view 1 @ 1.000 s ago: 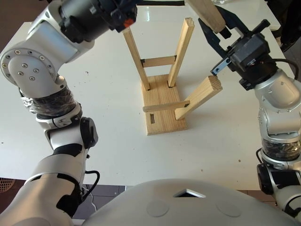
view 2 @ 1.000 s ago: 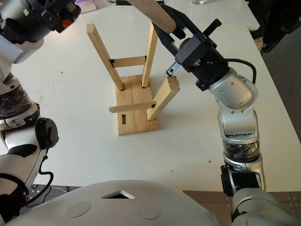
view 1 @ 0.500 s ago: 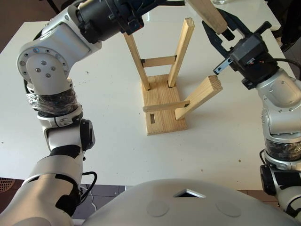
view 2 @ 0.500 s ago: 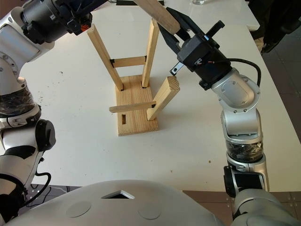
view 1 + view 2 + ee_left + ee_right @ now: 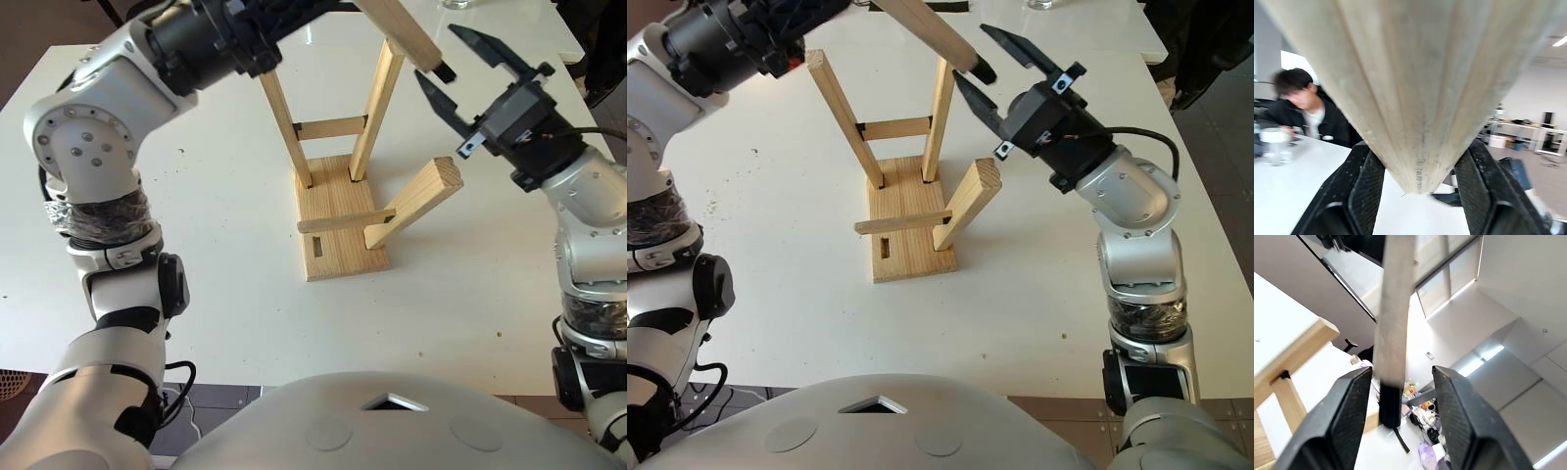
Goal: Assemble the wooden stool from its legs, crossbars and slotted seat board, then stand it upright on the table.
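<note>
White tabletop (image 5: pixel 216 245), glossy toward the far edge, small dark speck (image 5: pixel 181 151) near its left side, clear cup (image 5: pixel 1272 146) standing on a white surface

The long pale wooden leg (image 5: pixel 404 37) runs off the top edge. Close to the left wrist camera, it blurs.

Office, white table (image 5: pixel 216 245), distant desks (image 5: pixel 1528 125), ceiling light (image 5: pixel 1559 41)
</note>
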`<action>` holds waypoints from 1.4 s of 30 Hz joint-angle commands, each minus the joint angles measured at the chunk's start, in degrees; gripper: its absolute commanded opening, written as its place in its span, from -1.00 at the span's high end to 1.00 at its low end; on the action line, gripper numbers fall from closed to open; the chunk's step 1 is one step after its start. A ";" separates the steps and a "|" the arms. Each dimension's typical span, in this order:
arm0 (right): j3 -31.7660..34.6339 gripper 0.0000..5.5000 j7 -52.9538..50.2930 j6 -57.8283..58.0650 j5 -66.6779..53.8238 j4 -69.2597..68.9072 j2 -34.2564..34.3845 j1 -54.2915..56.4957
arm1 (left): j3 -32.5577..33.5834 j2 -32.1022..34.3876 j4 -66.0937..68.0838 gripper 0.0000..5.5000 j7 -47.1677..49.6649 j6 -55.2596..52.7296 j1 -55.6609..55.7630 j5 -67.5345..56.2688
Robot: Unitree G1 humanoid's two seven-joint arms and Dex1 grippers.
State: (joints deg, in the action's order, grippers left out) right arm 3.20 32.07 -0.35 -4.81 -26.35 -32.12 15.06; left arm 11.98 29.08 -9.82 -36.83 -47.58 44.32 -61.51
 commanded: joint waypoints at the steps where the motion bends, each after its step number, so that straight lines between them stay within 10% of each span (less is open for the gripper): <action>1: 6.41 0.18 3.54 11.39 -13.82 -1.29 -1.73 -2.99 | 2.30 5.16 0.42 0.26 -5.04 2.46 -0.68 2.96; 14: 15.76 0.18 10.85 20.04 -26.59 2.31 -4.54 -19.31 | 12.67 27.47 -2.93 0.26 -36.22 20.56 -33.24 20.26; 42: 8.56 0.18 13.24 17.47 -22.19 4.07 -5.98 -16.96 | 2.52 7.50 -16.39 0.26 -30.55 34.33 -58.40 21.90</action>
State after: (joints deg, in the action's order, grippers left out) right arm 12.69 44.93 17.87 -27.82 -22.26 -38.32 -2.25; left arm 15.62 36.68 -24.38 -67.86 -14.28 -13.86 -40.55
